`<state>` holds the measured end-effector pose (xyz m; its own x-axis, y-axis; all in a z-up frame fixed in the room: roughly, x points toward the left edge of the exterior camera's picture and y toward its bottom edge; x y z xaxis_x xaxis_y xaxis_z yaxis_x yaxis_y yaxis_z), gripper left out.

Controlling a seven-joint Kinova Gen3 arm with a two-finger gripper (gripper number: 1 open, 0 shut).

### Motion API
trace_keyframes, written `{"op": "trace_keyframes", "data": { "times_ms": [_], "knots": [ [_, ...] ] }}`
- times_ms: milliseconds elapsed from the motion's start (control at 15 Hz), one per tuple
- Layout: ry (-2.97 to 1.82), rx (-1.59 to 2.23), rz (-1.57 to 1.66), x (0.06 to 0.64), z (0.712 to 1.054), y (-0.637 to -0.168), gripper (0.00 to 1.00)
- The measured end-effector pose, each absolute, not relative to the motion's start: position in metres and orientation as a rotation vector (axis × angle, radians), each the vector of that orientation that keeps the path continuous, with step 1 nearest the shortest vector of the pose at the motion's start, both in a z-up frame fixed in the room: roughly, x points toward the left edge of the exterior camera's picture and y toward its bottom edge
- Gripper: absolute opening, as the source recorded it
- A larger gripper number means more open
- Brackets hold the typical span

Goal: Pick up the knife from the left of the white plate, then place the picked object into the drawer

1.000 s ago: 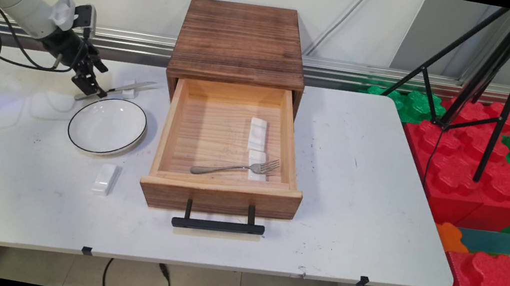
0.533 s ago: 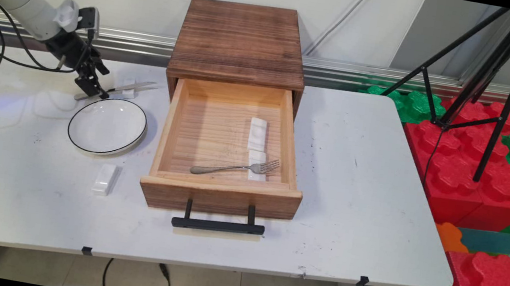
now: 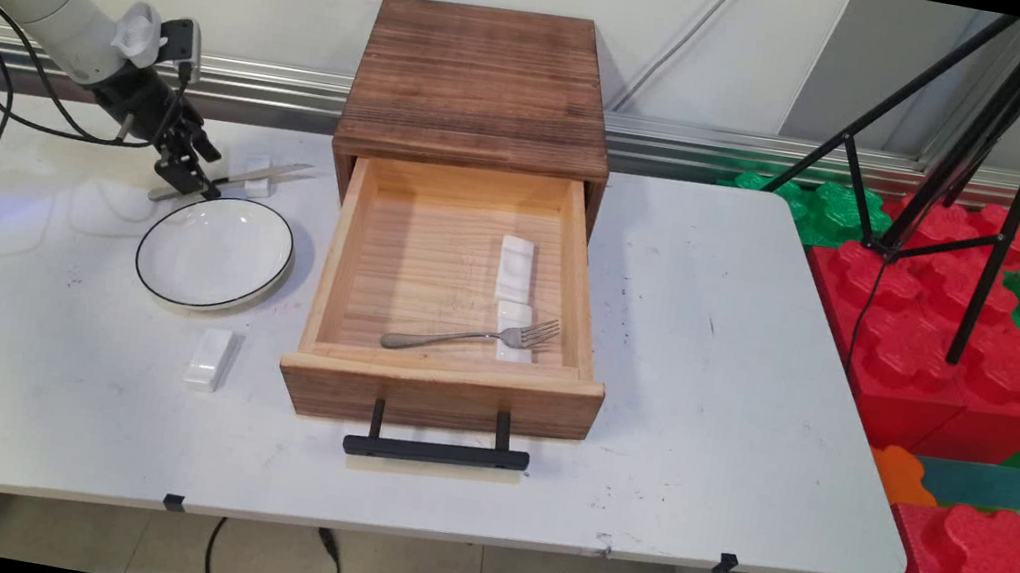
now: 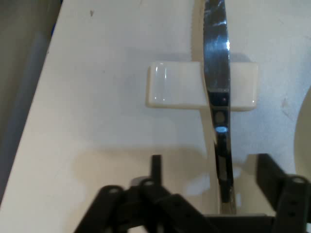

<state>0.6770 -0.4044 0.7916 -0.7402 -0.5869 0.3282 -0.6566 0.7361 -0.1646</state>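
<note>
Hand view: open hand (image 4: 211,167) straddles shiny knife (image 4: 216,73) | white rest (image 4: 172,91)

On the desk (image 3: 709,377), a cabinet (image 3: 479,85) stands at the middle rear with its drawer (image 3: 439,387) pulled out toward the near side. In the drawer lie two rests (image 3: 516,267) end to end, and a fork (image 3: 468,333) lies with its tines across the nearer one. Left of the drawer sits a plate (image 3: 215,253). Behind the plate a knife (image 3: 228,180) lies across a rest (image 3: 259,175), with the gripper (image 3: 183,174) over its handle end. Another rest (image 3: 209,358) lies in front of the plate.
</note>
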Motion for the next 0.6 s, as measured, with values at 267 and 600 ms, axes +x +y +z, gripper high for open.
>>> {"op": "trace_keyframes", "data": {
  "times_ms": [267,600],
  "knots": [
    [-2.686,0.981,0.383,0.6762,0.7903,-0.4049,0.00],
    [-2.688,0.984,0.370,0.6754,0.7895,-0.4044,0.00]
  ]
}}
